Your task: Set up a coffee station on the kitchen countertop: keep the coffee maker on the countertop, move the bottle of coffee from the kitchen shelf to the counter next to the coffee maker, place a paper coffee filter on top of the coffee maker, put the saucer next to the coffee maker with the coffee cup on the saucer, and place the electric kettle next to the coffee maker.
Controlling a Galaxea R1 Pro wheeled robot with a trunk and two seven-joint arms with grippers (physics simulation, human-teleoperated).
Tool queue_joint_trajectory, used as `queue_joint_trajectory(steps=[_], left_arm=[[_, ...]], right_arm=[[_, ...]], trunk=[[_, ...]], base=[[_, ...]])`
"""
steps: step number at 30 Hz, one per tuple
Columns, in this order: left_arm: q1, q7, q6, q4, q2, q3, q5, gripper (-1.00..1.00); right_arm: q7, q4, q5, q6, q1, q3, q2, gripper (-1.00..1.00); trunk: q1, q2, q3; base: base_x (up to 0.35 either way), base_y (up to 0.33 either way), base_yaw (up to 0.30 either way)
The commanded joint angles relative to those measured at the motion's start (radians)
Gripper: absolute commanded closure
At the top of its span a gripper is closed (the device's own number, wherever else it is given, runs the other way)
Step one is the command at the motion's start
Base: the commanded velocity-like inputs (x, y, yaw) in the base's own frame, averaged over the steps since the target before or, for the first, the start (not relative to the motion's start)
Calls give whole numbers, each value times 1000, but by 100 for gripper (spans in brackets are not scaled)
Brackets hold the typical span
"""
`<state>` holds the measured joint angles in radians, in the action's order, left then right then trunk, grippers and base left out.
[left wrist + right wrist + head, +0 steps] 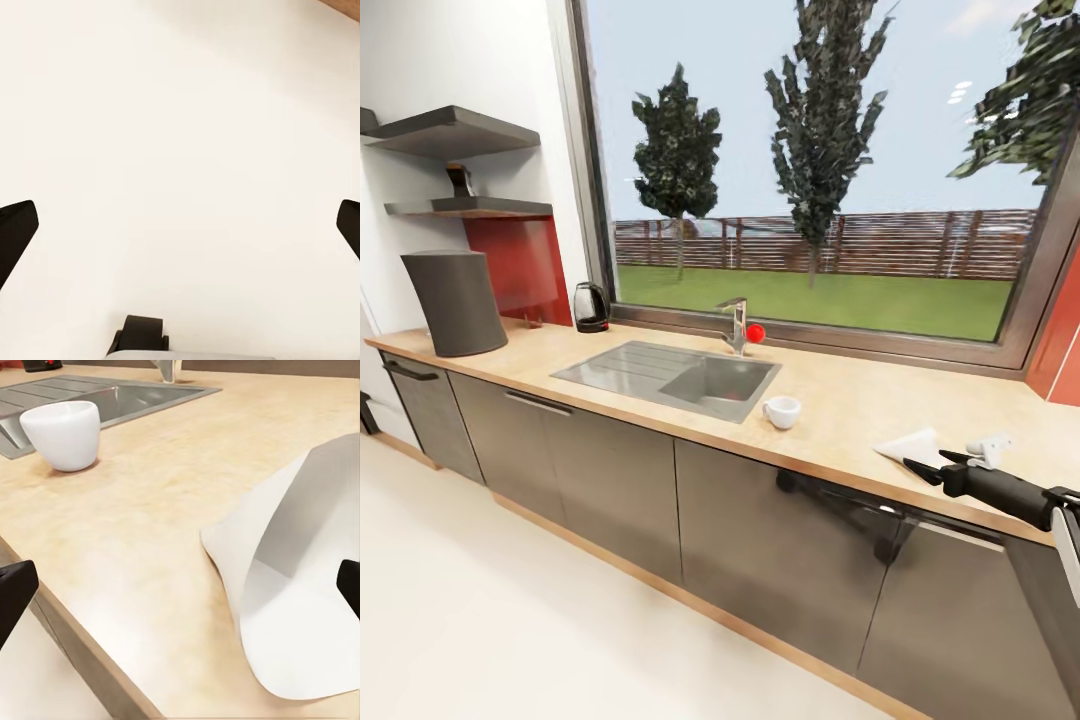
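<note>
My right claw is wide open beside the paper filter on the counter; the cup stands near the sink.

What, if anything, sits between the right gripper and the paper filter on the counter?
Nothing visible. The right gripper is open at the countertop's front edge, with the paper coffee filter lying directly ahead between its fingertips' lines. The coffee cup stands well off to the side toward the sink, out of the approach path.
</note>
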<state>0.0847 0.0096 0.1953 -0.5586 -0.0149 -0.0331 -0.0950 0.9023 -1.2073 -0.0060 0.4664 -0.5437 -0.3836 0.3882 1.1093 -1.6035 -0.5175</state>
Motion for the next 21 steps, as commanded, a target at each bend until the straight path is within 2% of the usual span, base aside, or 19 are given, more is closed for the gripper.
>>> queue_joint_trajectory(steps=[1, 21], left_arm=[[0, -1, 1, -1, 0, -1, -9, -100], [0, -1, 1, -1, 0, -1, -9, -100]], right_arm=[[4, 0, -1, 8, -1, -1, 0, -100], [4, 0, -2, 8, -1, -2, 0, -100]], trunk=[[0, 0, -1], [0, 0, -1]], base=[[0, 0, 0], [20, 20, 0]])
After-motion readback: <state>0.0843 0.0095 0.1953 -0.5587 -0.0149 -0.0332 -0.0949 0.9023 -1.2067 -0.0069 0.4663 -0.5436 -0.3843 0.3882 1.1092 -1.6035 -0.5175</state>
